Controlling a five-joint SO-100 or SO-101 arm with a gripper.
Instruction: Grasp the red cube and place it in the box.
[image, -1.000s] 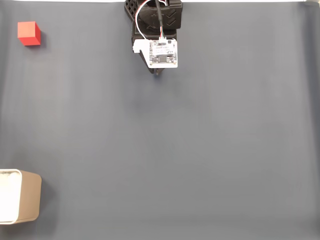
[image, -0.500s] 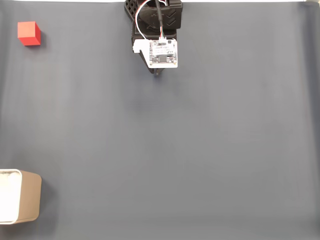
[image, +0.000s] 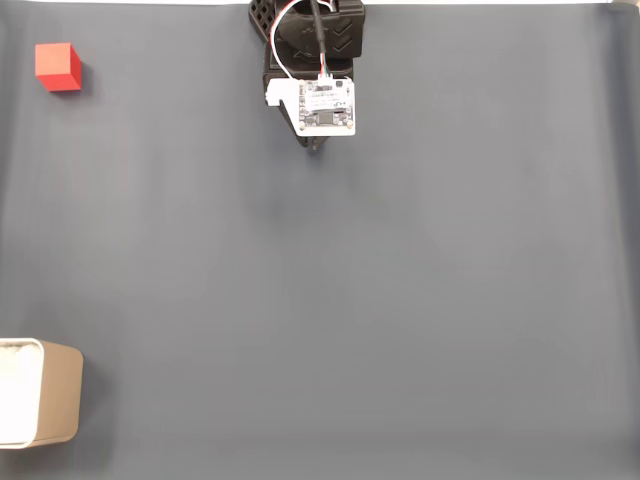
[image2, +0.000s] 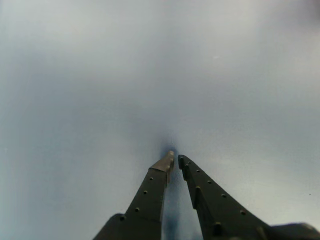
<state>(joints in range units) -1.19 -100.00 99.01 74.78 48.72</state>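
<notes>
Red cube (image: 58, 67) sat on grey mat (image: 400, 300), far to the left of the arm (image: 312, 60) in fixed view, near top-left corner. Tan box (image: 60, 405) with white inside at lower left edge, well below cube, partly cut off. Gripper (image2: 174, 159) pressed nearly together in wrist view, tips almost meeting, nothing pinched, low over bare mat.

red cube (image: 58, 66) far corner, box (image: 60, 406) opposite
</notes>
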